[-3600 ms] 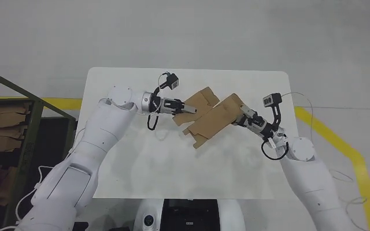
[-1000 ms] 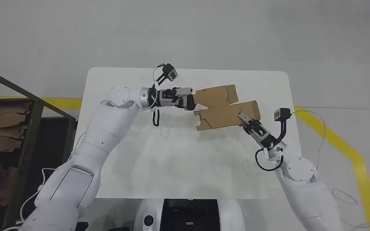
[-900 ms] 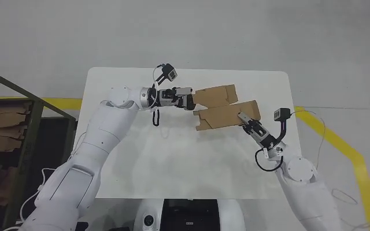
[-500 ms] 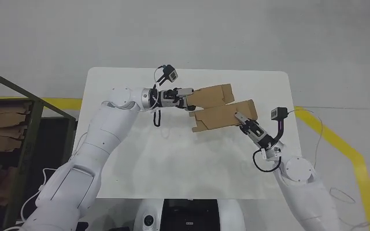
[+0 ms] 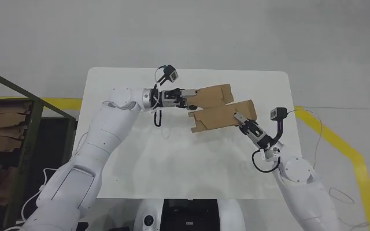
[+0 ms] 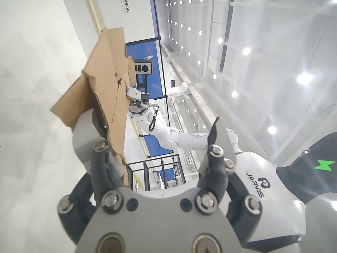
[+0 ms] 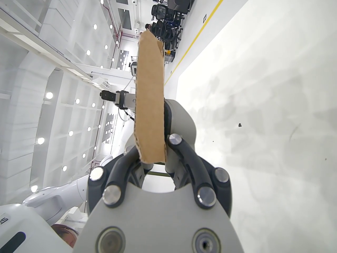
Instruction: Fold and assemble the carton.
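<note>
gripping the near right corner of the flat brown cardboard carton (image 5: 222, 114), the right gripper (image 5: 237, 118) is clamped on it. the carton hangs over the far half of the white table (image 5: 133, 150). beyond, the left gripper (image 5: 192, 104) is spread wide, one finger touching the carton's left end.

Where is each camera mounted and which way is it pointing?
Top view: above the arms, facing down at the table; left gripper and right gripper show at the carton.
Left wrist view: on the left wrist, looking along the open left gripper past the carton.
Right wrist view: on the right wrist, looking along the right gripper, shut on the carton.
All three share the carton.
</note>
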Robot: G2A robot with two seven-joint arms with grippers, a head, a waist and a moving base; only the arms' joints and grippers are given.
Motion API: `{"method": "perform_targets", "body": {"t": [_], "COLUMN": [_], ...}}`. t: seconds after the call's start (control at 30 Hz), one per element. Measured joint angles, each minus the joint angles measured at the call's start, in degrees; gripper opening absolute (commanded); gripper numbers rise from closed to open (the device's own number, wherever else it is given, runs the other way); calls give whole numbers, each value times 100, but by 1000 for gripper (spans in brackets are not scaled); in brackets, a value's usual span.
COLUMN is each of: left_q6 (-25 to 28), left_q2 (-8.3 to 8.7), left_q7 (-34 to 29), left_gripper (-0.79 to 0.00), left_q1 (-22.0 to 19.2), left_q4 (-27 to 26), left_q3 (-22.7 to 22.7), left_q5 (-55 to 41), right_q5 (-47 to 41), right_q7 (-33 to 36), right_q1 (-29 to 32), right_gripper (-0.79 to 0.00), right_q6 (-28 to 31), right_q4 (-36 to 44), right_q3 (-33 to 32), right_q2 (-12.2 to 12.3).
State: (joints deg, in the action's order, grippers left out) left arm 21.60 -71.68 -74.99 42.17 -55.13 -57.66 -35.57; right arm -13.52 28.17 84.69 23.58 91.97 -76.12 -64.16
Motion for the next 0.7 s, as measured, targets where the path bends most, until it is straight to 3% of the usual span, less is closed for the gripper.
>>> {"method": "perform_targets", "body": {"t": [0.7], "left_q6": [-200], "left_q2": [3], "left_q7": [279], "left_gripper": [-656], "left_q1": [-60], "left_q4": [162], "left_q3": [52], "left_q5": [541], "right_q5": [59], "right_q7": [-39], "right_q1": [69], "right_gripper": [-785], "right_q6": [-7], "right_q4": [144], "right_q3": [-146], "right_q2": [-12]}}
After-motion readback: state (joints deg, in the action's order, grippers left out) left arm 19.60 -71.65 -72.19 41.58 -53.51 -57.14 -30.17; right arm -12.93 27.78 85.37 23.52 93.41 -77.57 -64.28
